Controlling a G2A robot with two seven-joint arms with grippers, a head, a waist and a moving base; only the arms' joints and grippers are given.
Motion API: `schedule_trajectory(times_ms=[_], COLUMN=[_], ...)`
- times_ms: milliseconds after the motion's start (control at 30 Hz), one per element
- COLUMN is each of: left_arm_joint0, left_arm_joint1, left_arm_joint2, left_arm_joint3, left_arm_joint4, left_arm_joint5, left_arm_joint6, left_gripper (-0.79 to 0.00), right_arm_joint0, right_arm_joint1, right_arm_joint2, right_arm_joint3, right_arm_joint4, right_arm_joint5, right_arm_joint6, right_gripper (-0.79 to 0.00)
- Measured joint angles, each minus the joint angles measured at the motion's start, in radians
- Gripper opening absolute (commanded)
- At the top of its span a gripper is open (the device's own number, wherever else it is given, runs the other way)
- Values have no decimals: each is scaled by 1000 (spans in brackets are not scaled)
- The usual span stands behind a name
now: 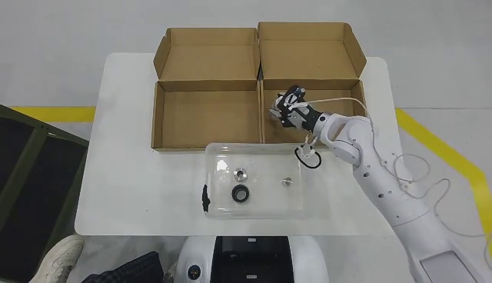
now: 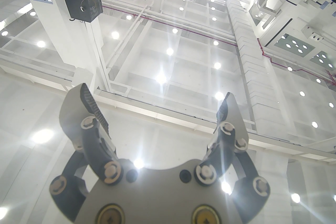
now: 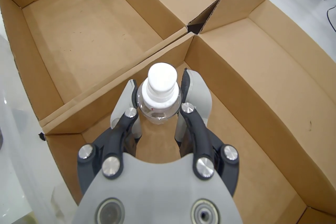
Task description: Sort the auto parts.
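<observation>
My right gripper [image 3: 159, 93] is shut on a clear part with a white cap [image 3: 160, 88], held inside the right cardboard box [image 3: 262, 72] near its left wall. From above, the right gripper [image 1: 285, 108] hangs over the left end of that box [image 1: 338, 102]. The left cardboard box [image 1: 206, 118] holds nothing. A clear plastic tray [image 1: 219, 156] in front of the boxes carries a black ring [image 1: 241, 194], a small round metal part [image 1: 241, 174] and a small silver bolt [image 1: 287, 181]. My left gripper [image 2: 157, 101] points up at the ceiling, open with nothing in it.
Both boxes have their lids [image 1: 307, 48] folded back toward the far side. A small black part [image 1: 204, 198] clings to the tray's left edge. A loose cable [image 1: 307, 156] dangles from the right arm beside the tray. White table [image 1: 123, 175] lies bare on the left.
</observation>
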Motion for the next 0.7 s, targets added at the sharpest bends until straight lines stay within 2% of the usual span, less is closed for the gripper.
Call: schedule_trajectory(times_ms=[400, 567, 700], left_arm_joint0=[0, 0, 0], left_arm_joint1=[0, 0, 0], left_arm_joint2=[0, 0, 0], left_arm_joint3=[0, 0, 0], left_arm_joint4=[0, 0, 0], left_arm_joint5=[0, 0, 0], left_arm_joint6=[0, 0, 0], left_gripper=[0, 0, 0], right_arm_joint0=[5, -29, -81], right_arm_joint1=[-6, 9, 29], right_arm_joint2=[13, 72, 144], right_arm_joint3=[-7, -77, -172], right_arm_joint4=[20, 9, 33], right_arm_joint5=[-19, -38, -82], right_arm_joint6=[10, 4, 56], right_gripper=[0, 0, 0])
